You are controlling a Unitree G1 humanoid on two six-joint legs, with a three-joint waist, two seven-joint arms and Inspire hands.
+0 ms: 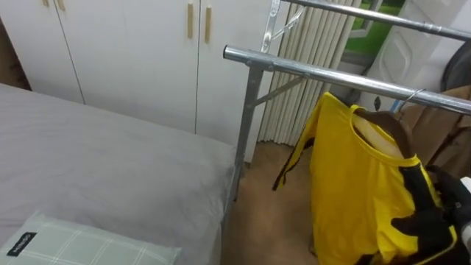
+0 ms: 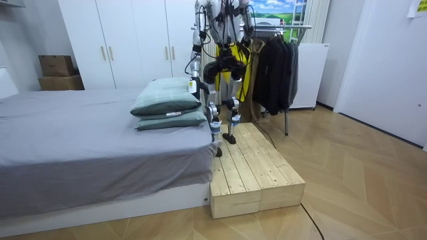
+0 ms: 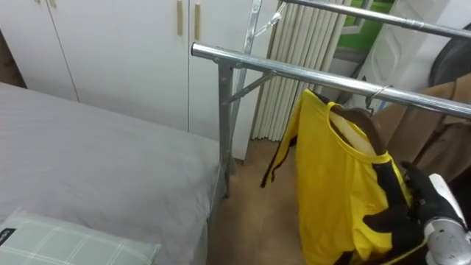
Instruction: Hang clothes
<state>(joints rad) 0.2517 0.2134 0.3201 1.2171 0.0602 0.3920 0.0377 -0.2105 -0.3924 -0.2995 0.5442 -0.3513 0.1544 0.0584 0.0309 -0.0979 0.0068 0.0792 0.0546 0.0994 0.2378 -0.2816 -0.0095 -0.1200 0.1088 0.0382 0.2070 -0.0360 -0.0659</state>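
Now right hand (image 3: pixel 423 210) open at yellow shirt (image 3: pixel 331 191) edge, shirt on rail (image 3: pixel 294 71); bare floor (image 3: pixel 243 206) beside bed (image 3: pixel 110 162).

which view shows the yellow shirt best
The right eye view: the yellow shirt hangs there close up, its hanger hook over the rail. The left eye view shows much the same. In the room view the robot's body hides most of it.

Open floor gap btw bed (image 1: pixel 110 169) & yellow shirt (image 1: pixel 353 184); rack rail (image 1: pixel 331 75) + post (image 1: pixel 246 132) block overhead/left.
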